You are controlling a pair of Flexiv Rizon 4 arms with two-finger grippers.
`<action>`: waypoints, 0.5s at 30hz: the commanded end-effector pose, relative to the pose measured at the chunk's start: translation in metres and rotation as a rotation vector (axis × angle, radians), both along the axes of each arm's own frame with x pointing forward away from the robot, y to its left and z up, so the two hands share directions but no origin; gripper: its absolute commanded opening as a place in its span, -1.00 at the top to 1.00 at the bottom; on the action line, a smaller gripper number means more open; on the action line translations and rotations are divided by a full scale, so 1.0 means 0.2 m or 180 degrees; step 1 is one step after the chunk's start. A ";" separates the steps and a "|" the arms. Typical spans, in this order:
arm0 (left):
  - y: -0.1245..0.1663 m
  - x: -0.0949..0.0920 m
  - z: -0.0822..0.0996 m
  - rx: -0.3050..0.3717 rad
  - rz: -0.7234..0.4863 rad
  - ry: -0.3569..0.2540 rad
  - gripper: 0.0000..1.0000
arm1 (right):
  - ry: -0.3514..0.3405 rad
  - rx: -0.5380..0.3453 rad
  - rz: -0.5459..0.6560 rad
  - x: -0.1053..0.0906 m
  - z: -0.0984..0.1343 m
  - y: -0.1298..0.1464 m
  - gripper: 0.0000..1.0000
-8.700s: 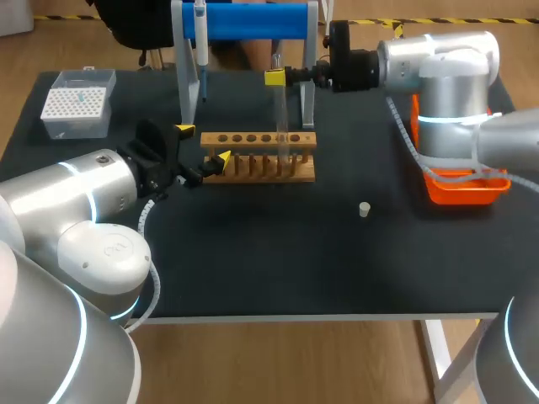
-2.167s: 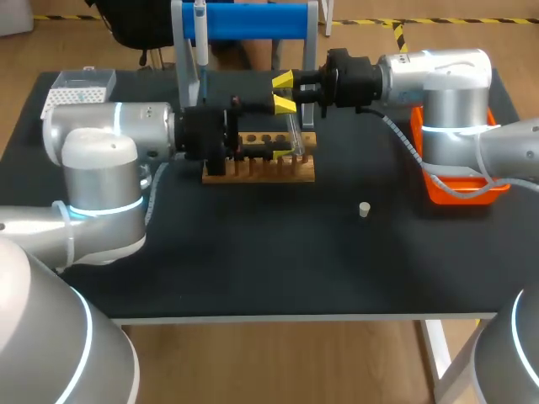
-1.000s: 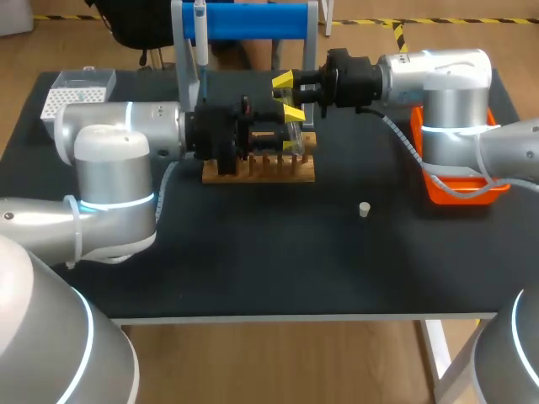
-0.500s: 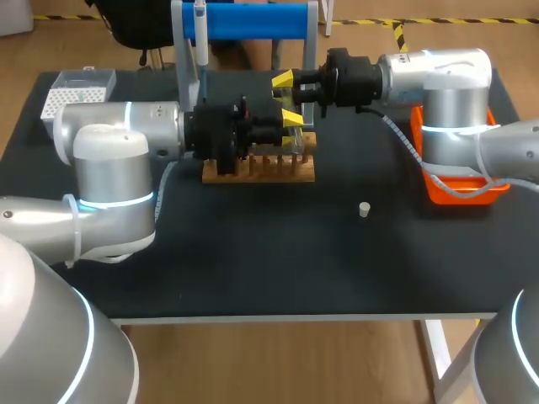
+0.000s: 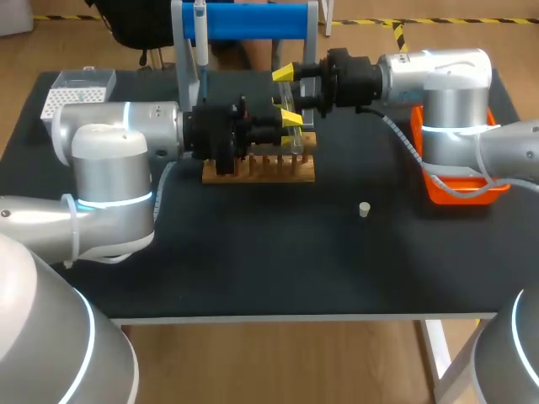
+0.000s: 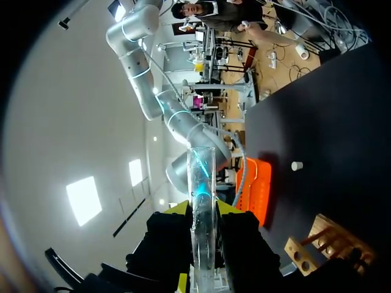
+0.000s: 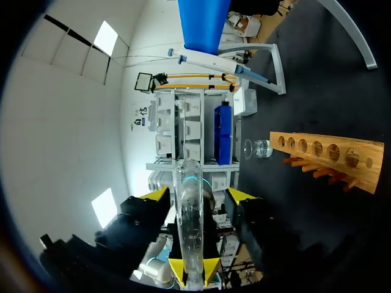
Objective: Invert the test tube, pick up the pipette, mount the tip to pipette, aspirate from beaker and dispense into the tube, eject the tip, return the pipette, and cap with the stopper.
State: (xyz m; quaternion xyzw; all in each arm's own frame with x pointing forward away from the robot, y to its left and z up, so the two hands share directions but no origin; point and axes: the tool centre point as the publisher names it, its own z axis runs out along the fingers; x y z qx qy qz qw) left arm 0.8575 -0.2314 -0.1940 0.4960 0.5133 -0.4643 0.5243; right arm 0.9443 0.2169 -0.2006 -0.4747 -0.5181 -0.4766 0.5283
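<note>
Test tube (image 6: pixel 201 183): pinched between left gripper (image 6: pixel 201 210) fingers and held clear of wooden rack (image 5: pixel 268 171), judged a handover grip for inversion.
Right gripper (image 7: pixel 198 194): 2 fingers spread either side of the tube, not touching it.
Stopper (image 5: pixel 364 209): laid on worktop (image 5: pixel 253 252), well apart, reserved for capping.

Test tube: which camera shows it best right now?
Left wrist view: the test tube shows large and unobstructed, clamped between the left gripper's fingers. The right wrist view shows it between the right gripper's open fingers. In the head view it is a faint sliver above the rack.
</note>
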 end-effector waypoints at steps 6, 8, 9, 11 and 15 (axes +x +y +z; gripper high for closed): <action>0.00 -0.01 0.00 -0.0002 0.0009 -0.0009 1.00 | -0.0003 -0.0006 0.0002 0.00 0.00 0.00 -1.00; 0.00 -0.01 0.00 -0.0002 0.0009 -0.0009 1.00 | -0.0003 -0.0006 0.0002 0.00 0.00 0.00 -1.00; 0.00 -0.01 0.00 -0.0002 0.0009 -0.0009 1.00 | -0.0003 -0.0006 0.0002 0.00 0.00 0.00 -1.00; 0.00 -0.01 0.00 -0.0002 0.0009 -0.0009 1.00 | -0.0003 -0.0006 0.0002 0.00 0.00 0.00 -1.00; 0.00 -0.01 0.00 -0.0002 0.0009 -0.0009 1.00 | -0.0887 -0.0259 -0.0235 -0.06 0.04 -0.09 -1.00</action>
